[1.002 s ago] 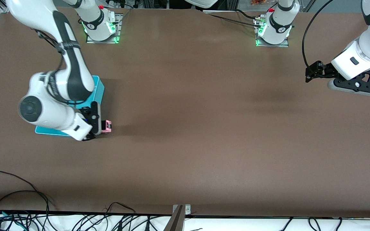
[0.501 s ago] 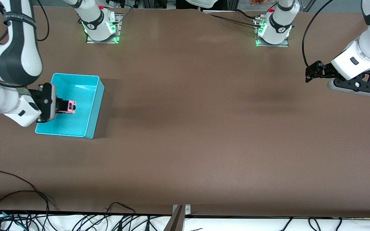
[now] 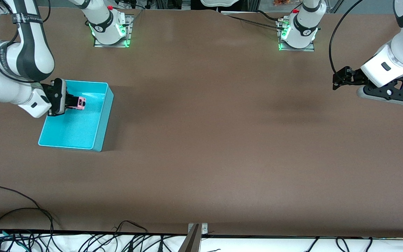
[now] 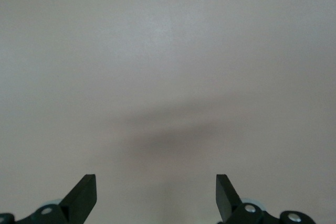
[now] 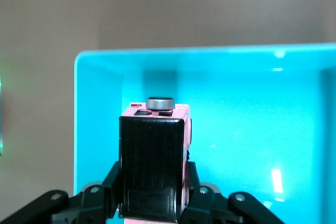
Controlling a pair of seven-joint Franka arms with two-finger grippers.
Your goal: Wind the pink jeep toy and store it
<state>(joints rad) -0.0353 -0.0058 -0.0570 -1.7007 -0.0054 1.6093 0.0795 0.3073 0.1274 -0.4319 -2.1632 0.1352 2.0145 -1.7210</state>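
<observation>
Over the turquoise bin [image 3: 82,134] at the right arm's end of the tabletop [image 3: 208,140], your right end effector [image 3: 72,102] pinches the pink jeep toy [image 3: 80,103] by its sides, held above the bin's floor, apparently so it can drop inside. Over bare tabletop at the other end, your left end effector [image 4: 156,195] waits, fingers spread, holding nothing. You'll find no readable writing.
</observation>
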